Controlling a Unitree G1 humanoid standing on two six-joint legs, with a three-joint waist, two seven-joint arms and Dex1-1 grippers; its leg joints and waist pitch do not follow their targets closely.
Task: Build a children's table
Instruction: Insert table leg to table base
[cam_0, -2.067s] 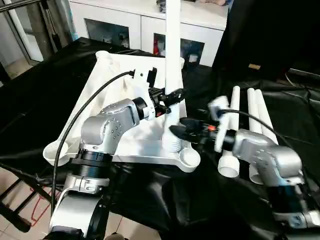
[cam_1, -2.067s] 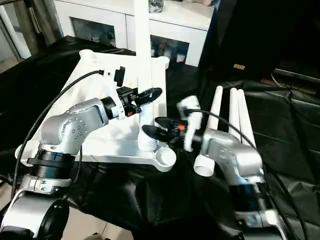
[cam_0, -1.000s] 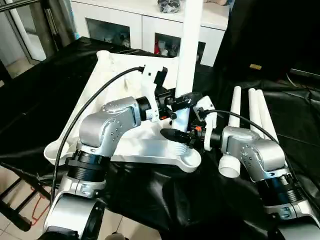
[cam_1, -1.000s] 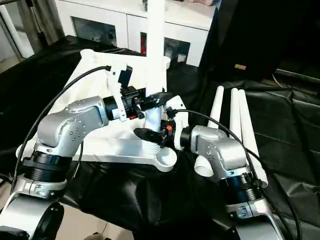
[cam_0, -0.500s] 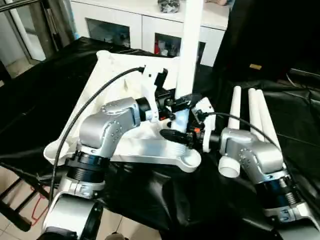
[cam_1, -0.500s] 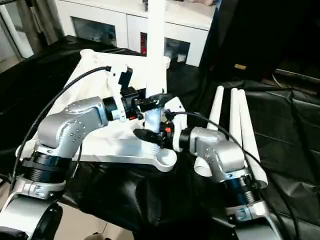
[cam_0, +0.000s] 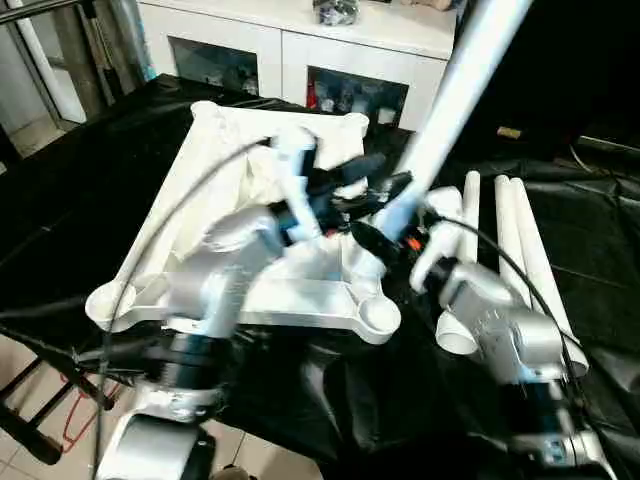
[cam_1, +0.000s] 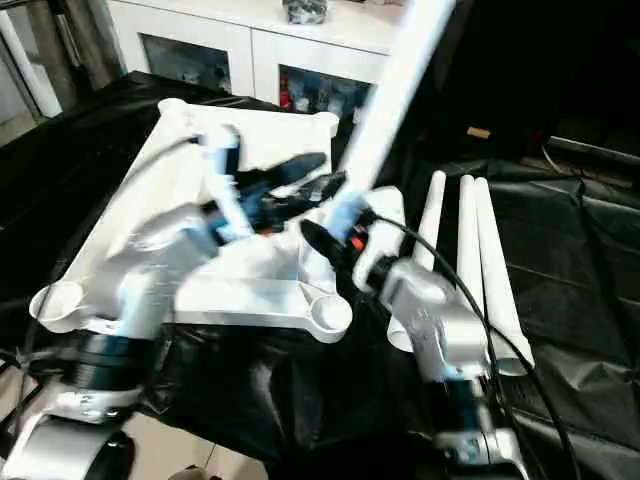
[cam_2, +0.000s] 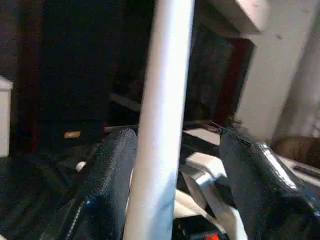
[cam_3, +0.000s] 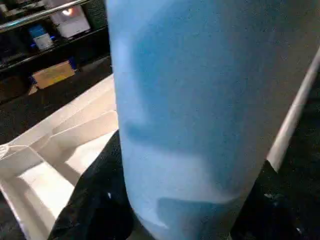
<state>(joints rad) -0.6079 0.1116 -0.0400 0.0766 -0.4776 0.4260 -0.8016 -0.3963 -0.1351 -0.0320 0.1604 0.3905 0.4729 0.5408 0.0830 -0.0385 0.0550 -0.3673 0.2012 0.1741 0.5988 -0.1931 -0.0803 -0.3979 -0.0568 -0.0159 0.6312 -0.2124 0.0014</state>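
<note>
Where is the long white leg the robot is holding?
In the head views the leg leans up toward the robot's right, its low end between the two grippers over the tabletop, left of three spare legs.

surface: black-draped table (cam_0: 80, 200) | on it: tabletop (cam_0: 225, 150), three spare legs (cam_0: 520, 250)

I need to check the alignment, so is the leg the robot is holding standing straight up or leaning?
Leaning. The leg slants up toward the robot's right, its lower end between both tools above the tabletop.
</note>
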